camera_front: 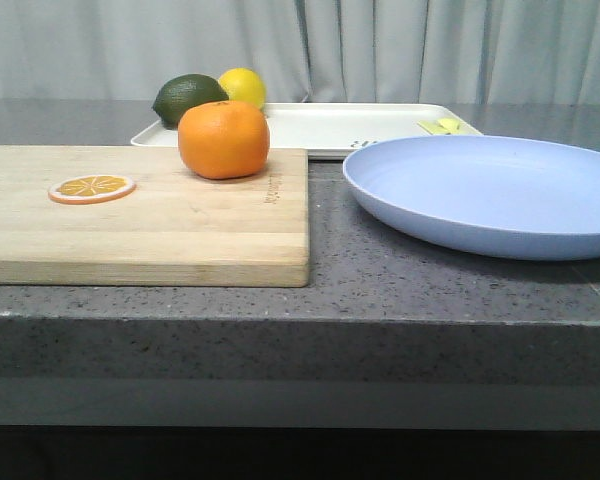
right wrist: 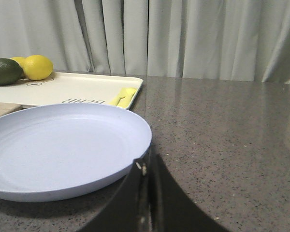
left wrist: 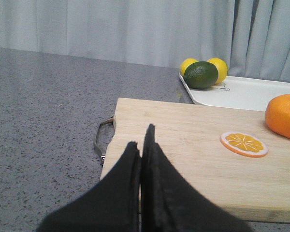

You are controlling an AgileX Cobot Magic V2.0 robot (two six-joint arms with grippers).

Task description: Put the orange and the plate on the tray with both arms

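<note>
A whole orange point(camera_front: 223, 139) sits on a wooden cutting board point(camera_front: 140, 235), near an orange slice point(camera_front: 91, 188). The lavender plate point(camera_front: 500, 195) rests on the counter, in front of the cream tray point(camera_front: 330, 128), which holds an avocado point(camera_front: 188, 98) and lemons point(camera_front: 243, 86). The left gripper point(left wrist: 141, 145) and right gripper point(right wrist: 146, 166) are both closed, holding nothing. Likely risks: the round orange rolling away, or the shallow plate slipping when gripped by its rim.

**Readable Markings**

The tray point(right wrist: 82, 87) carries dark printed lettering on its floor near the rim; in the right wrist view it appears upside down and reads roughly "BCHR", though the letters are not certain. The cutting board point(camera_front: 180, 225) bears a small branded mark near its right edge point(camera_front: 274, 187), too small to read.
</note>
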